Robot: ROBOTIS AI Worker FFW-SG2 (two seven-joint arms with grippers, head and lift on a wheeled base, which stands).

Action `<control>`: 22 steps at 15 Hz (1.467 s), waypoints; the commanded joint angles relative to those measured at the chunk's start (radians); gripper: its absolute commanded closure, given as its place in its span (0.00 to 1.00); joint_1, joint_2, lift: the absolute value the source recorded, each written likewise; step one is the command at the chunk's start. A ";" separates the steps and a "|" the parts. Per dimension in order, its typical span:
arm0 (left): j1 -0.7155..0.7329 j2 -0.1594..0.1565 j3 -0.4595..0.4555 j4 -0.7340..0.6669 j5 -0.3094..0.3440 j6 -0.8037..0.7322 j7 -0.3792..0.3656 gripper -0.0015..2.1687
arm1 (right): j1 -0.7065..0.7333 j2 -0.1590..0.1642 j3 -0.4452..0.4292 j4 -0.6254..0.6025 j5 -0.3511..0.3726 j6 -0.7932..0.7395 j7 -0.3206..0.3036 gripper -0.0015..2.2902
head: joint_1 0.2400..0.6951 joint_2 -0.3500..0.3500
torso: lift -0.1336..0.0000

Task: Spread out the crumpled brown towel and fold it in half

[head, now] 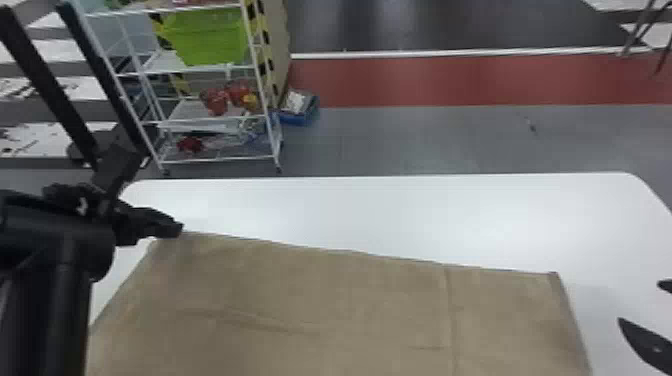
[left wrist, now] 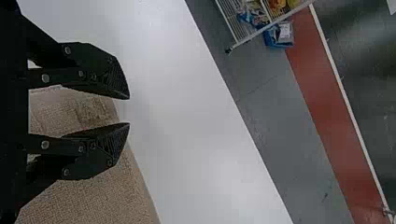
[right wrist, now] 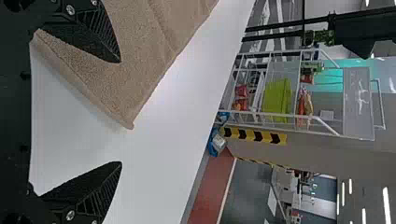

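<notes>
The brown towel (head: 325,300) lies spread nearly flat across the white worktop (head: 400,215), filling the near part of my head view from about eight o'clock round to four. Its far edge slants from a corner at ten o'clock to a squared corner at two. A straight crease runs toward me near its three o'clock side, and shallow wrinkles mark the middle.

At the ten o'clock corner, my left tool (head: 179,229) is poised over the cloth's edge; its wrist view shows the tips parted by a modest gap, nothing gripped, and their ends reaching just past the hem. My right tool (head: 640,304) waits at three o'clock, just beside the towel in the head view, spread wide and empty. From its wrist camera, one finger (right wrist: 88,39) overlaps the cloth in view while the other (right wrist: 88,186) appears over bare white surface.

Beyond the worktop, toward eleven o'clock, stands a white wire rack (head: 210,161) carrying a green bin (head: 205,37), with a blue box (head: 300,119) beside it.
</notes>
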 commanded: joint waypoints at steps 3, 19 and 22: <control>0.002 0.018 0.011 0.005 -0.006 -0.002 0.015 0.37 | 0.001 -0.005 0.000 0.012 0.001 0.000 0.000 0.05 | 1.00 0.64 | 0.09; -0.006 0.018 -0.015 0.052 -0.020 -0.015 -0.009 0.85 | -0.041 -0.007 -0.002 0.026 0.010 0.006 -0.017 0.05 | 1.00 0.64 | 0.09; 0.009 0.014 -0.009 0.043 -0.020 -0.027 -0.010 0.87 | -0.113 -0.007 0.032 0.090 0.055 0.046 -0.040 0.05 | 1.00 0.62 | 0.09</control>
